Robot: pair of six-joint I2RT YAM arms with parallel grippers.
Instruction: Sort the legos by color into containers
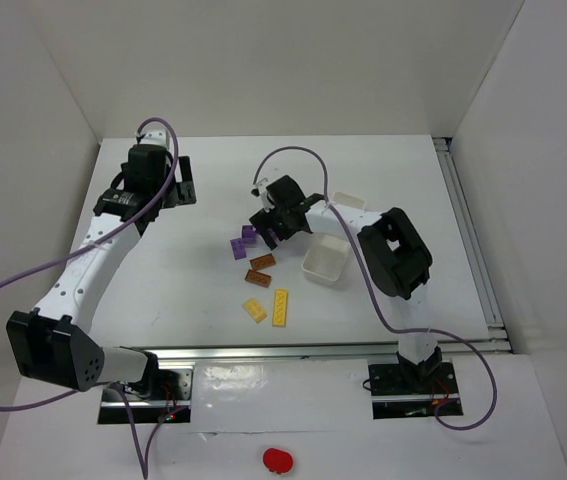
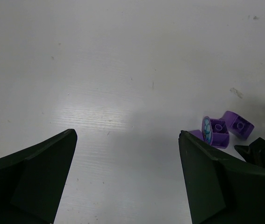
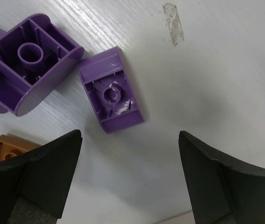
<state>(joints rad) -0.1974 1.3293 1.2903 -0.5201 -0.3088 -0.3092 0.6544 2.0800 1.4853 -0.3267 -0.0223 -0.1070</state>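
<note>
Right now the right gripper (image 3: 128, 140) hangs with its black jaws spread wide, gripping nothing. Two overturned purple plastic bricks (image 3: 111, 95) lie just ahead of it on the white table (image 3: 216, 70). Nearer the arm bases lie brown-orange bricks (image 1: 259, 270) and yellow bricks (image 1: 268, 308), with the white plastic tray (image 1: 325, 275) to their right. Well apart, the left gripper (image 2: 127, 135) is equally wide and holds nothing.

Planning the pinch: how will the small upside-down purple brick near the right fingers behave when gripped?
The small purple brick looks like rigid moulded plastic, so probably stiff. Its hollow underside suggests lightness; it may skid on the smooth table if nudged. Lying flat, it seems unlikely to roll.
</note>
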